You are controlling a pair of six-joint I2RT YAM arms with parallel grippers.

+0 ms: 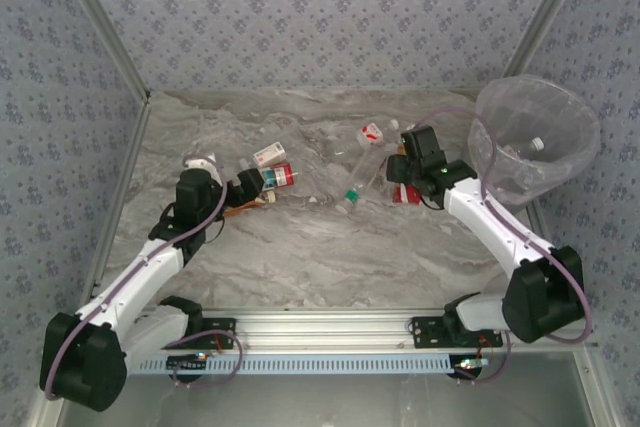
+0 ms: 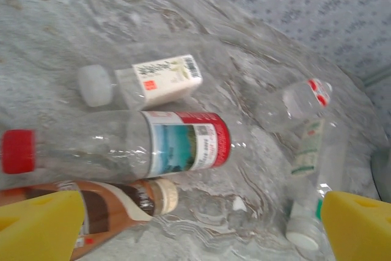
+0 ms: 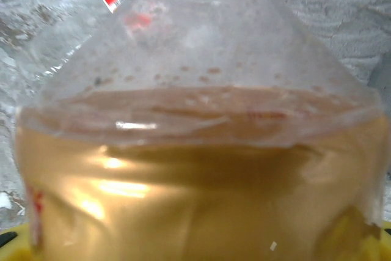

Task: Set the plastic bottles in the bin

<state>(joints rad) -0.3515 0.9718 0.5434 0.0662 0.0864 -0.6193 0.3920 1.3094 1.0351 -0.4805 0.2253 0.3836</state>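
Right pincer (image 1: 403, 185) is pinching the orange bottle (image 3: 195, 169) — left pincer (image 2: 198, 224) is hanging spread wide, brown bottle (image 2: 113, 203) by one finger.

1. Top external is sitting high behind the arm bases, looking down and forward. It is taking in the whole table (image 1: 330, 257), both arms and the bin (image 1: 535, 142) at far right.
2. Left wrist is looking low and forward across the tabletop at close range, its own yellow fingertips (image 2: 36, 224) showing in the bottom corners.
3. Right wrist is sitting almost against an amber-labelled bottle (image 3: 183, 200), near enough that it is blurring.
4. Top external and left wrist are sharing the left-centre cluster: the red-labelled bottle (image 2: 183, 142), the white-capped bottle (image 2: 143, 80) and the brown bottle (image 2: 110, 203).
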